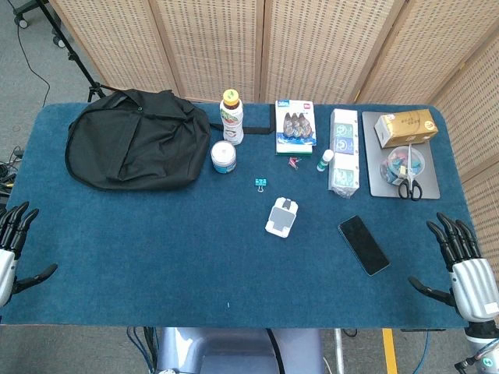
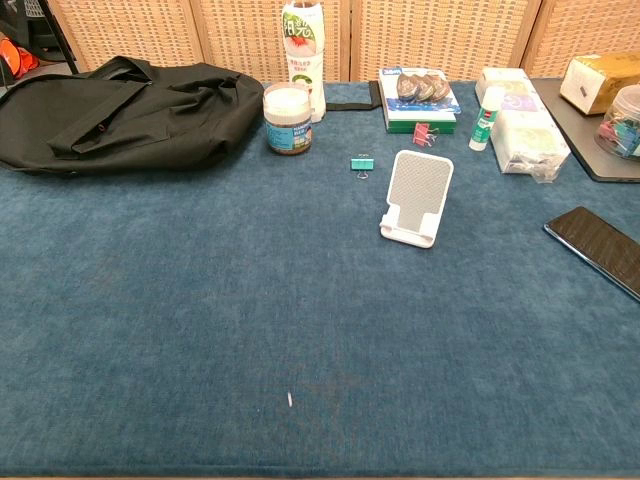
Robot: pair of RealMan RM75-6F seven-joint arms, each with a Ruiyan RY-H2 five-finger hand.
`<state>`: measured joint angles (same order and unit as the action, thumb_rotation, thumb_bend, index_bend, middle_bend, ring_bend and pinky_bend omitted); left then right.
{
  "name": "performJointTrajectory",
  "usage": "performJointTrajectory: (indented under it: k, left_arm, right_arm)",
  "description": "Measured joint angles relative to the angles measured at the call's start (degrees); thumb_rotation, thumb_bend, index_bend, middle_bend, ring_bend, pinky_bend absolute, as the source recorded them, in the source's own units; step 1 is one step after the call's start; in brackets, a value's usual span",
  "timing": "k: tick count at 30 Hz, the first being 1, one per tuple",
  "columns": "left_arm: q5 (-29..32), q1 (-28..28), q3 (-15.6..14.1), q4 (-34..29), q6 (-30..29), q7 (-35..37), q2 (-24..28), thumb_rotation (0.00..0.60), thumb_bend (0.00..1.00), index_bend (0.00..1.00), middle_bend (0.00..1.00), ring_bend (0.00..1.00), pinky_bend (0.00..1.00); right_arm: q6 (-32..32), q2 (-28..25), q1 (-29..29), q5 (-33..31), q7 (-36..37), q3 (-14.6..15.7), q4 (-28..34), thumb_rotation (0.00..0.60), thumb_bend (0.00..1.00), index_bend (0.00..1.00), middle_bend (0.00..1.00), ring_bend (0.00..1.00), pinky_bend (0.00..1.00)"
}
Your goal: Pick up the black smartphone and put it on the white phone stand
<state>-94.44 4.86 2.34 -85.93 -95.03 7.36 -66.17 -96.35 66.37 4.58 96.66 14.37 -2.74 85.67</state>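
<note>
The black smartphone (image 1: 363, 245) (image 2: 598, 247) lies flat and face up on the blue table cover, right of centre. The white phone stand (image 1: 282, 217) (image 2: 417, 198) stands upright near the middle with nothing on it, a little to the phone's left. My right hand (image 1: 461, 264) hovers at the table's right front edge with fingers spread, holding nothing, to the right of the phone. At the left front edge my left hand (image 1: 14, 246) is likewise spread and holds nothing. Neither hand shows in the chest view.
A black bag (image 1: 132, 140) fills the back left. Behind the stand are a small jar (image 1: 224, 157), a bottle (image 1: 231, 117), a teal binder clip (image 1: 260, 183), a glue stick (image 1: 325, 160) and boxes (image 1: 344, 152). A grey tray (image 1: 425, 183) with scissors sits back right.
</note>
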Motion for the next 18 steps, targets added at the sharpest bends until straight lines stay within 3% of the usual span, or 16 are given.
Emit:
performJointTrajectory:
  k: [9, 13, 18]
  left_arm:
    - [-0.28, -0.01, -0.20, -0.15, 0.00, 0.96, 0.42, 0.600, 0.00, 0.00, 0.00, 0.00, 0.00]
    - [-0.58, 0.01, -0.37, -0.89, 0.03, 1.18, 0.49, 0.600, 0.00, 0.00, 0.00, 0.00, 0.00]
    - [0.43, 0.53, 0.15, -0.76, 1.12, 0.87, 0.38, 0.600, 0.00, 0.00, 0.00, 0.00, 0.00]
  right_arm:
    - [3.84, 0.10, 0.80, 0.04, -0.72, 1.11, 0.79, 0.600, 0.00, 0.00, 0.00, 0.00, 0.00]
    - [7.68, -0.22, 1.84, -0.41, -0.76, 1.90, 1.67, 0.600, 0.01, 0.05, 0.00, 0.00, 0.00]
    - [16.79, -1.23, 6.02, -0.09, -2.10, 2.94, 2.10, 0.600, 0.17, 0.06, 0.00, 0.00, 0.00]
